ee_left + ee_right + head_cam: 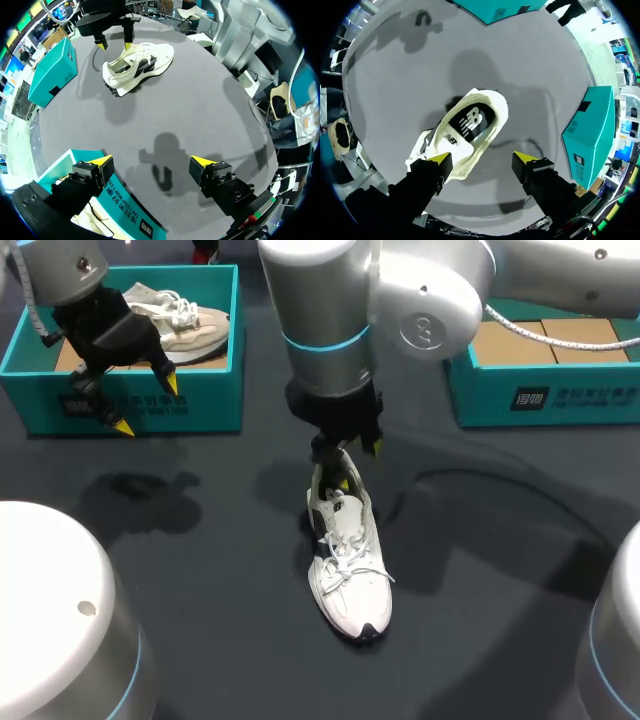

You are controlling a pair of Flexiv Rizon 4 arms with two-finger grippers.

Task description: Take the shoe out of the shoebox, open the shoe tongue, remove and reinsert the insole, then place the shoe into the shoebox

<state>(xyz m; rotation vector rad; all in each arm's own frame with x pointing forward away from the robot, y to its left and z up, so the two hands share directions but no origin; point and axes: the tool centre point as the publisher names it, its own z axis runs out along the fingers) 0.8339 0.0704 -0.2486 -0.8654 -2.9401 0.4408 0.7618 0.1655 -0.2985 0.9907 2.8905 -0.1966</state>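
White lace-up sneaker (348,560) stands on the dark grey table (200,570), outside the teal cardboard shoebox (200,405), so I'd lower my right gripper (484,160), spread wide and empty over the collar, to pinch the black insole (470,122) at the heel, while my left gripper (151,161) hangs released, holding nothing, over the box's front wall.

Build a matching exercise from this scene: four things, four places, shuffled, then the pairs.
1. white lace-up sneaker
2. beige lace-up sneaker
3. left gripper
4. right gripper

A. above the white sneaker's heel
B. inside the left teal cardboard shoebox
C. lying on the dark table
D. above that shoebox's front wall

Pairs: 1-C, 2-B, 3-D, 4-A
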